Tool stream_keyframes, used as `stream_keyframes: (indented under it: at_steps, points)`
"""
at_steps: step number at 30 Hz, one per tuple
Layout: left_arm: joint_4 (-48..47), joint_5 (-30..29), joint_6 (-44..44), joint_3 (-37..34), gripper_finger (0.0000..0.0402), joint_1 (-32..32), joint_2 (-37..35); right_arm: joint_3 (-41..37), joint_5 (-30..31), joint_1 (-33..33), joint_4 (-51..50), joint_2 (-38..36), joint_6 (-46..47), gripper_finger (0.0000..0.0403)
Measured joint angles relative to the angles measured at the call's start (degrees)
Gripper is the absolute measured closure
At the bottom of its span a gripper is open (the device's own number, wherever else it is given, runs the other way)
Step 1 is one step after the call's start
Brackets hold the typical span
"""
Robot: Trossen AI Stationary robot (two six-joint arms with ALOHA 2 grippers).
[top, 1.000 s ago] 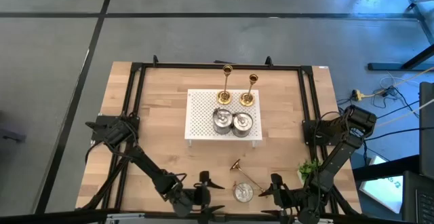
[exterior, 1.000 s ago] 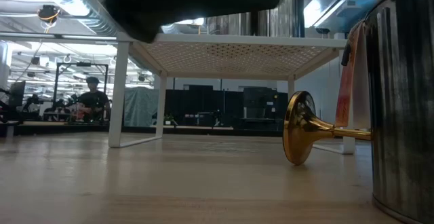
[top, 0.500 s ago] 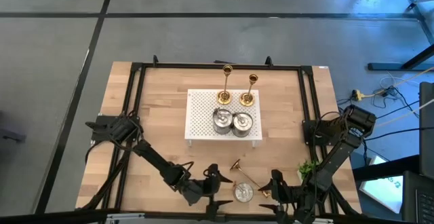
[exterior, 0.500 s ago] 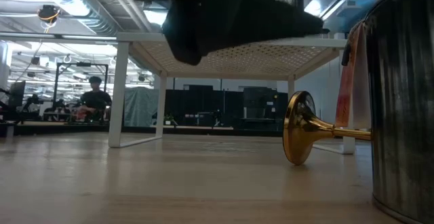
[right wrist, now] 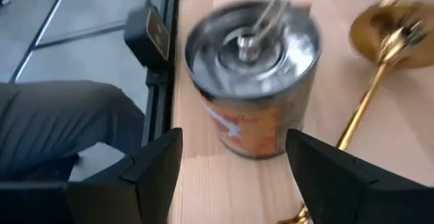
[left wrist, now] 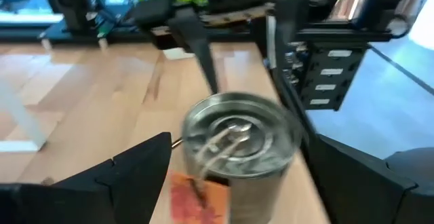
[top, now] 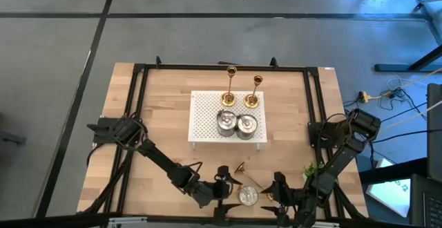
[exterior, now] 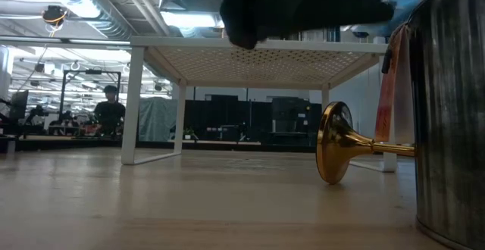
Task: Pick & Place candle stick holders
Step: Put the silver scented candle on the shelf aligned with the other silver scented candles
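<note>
A squat silver holder (top: pixel 248 195) with an orange label stands near the table's front edge. A gold candlestick (top: pixel 247 176) lies on its side just beyond it. My left gripper (top: pixel 230 192) is open at the holder's left; in the left wrist view its fingers flank the holder (left wrist: pixel 241 142) without touching. My right gripper (top: pixel 273 195) is open at the holder's right, with the holder (right wrist: pixel 254 75) just ahead of its fingers. Two silver holders (top: pixel 236 124) and two upright gold candlesticks (top: pixel 242 91) stand on the white stand (top: pixel 200 114).
A small green plant (top: pixel 314 171) stands at the front right, behind my right arm. The black frame rails (top: pixel 135 103) run along the table's sides. The lying candlestick's flared base (exterior: pixel 333 144) points toward the stand's legs. Bare wood lies at the front left.
My left gripper has gone toward the table's right edge, along the front edge, up to the silver holder. The holder and the lying candlestick have kept still.
</note>
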Motion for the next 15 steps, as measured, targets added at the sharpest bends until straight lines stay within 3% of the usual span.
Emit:
stream_keyframes:
  at_steps: [7, 15]
  points:
    - [-3.3, 2.0, -2.6, 0.0, 0.0056, 1.0, 0.0, 0.0, -2.4, -3.4, 2.2, 4.9, -0.2, 0.0137]
    - [-4.7, 2.3, -3.1, 0.0, 0.0056, 0.7, 0.0, 0.0, -5.6, -6.1, 6.7, 5.4, -3.0, 0.0137]
